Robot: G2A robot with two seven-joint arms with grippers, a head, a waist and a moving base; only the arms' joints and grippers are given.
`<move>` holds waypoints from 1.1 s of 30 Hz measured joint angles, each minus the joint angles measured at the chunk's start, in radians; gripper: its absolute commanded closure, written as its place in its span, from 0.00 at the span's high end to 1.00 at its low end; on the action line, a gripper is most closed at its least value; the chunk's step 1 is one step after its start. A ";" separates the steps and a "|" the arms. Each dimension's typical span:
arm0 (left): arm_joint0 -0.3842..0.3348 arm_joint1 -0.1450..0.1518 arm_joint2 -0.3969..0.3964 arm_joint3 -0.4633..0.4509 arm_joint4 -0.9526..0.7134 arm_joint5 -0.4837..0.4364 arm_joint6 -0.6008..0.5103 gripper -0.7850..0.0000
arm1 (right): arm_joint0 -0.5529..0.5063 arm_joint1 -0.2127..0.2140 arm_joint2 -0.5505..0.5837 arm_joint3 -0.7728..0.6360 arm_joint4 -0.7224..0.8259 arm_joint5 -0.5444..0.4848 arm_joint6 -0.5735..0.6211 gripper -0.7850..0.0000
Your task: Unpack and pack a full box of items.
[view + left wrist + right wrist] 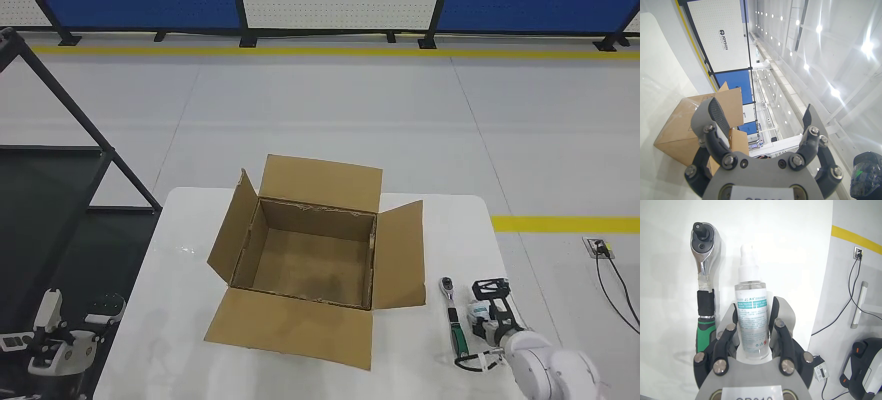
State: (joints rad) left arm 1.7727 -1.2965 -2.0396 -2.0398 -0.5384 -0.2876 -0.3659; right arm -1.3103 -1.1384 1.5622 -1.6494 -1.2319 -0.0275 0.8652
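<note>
Cardboard is spread open at all four flaps of the box (305,262), which is set mid-bench (190,300) with its floor bare. Unpacking is therefore judged done or nearly so, and repacking is left. A wrench (452,312) is laid right of the box. Just beside it, a spray bottle (752,317) lies on the bench between the closing jaws of the right gripper (754,306); clear plastic, a white nozzle and a printed label are seen. The left gripper (761,108) is held at the near left, jaws wide and empty.
</note>
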 measured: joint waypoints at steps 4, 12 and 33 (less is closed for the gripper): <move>0.000 0.000 0.000 0.000 0.000 0.000 0.000 1.00 | 0.011 0.001 0.000 0.015 0.003 -0.004 0.009 0.15; 0.000 0.000 0.000 0.000 0.000 0.000 0.000 1.00 | -0.015 0.003 0.043 -0.068 0.073 -0.023 -0.038 0.00; 0.000 0.000 0.000 0.000 0.000 0.000 0.000 1.00 | -0.002 -0.013 -0.131 -0.700 0.118 0.069 -0.075 0.00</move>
State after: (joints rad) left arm 1.7727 -1.2965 -2.0396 -2.0398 -0.5384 -0.2876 -0.3659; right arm -1.3127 -1.1517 1.4313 -2.3499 -1.1141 0.0413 0.7900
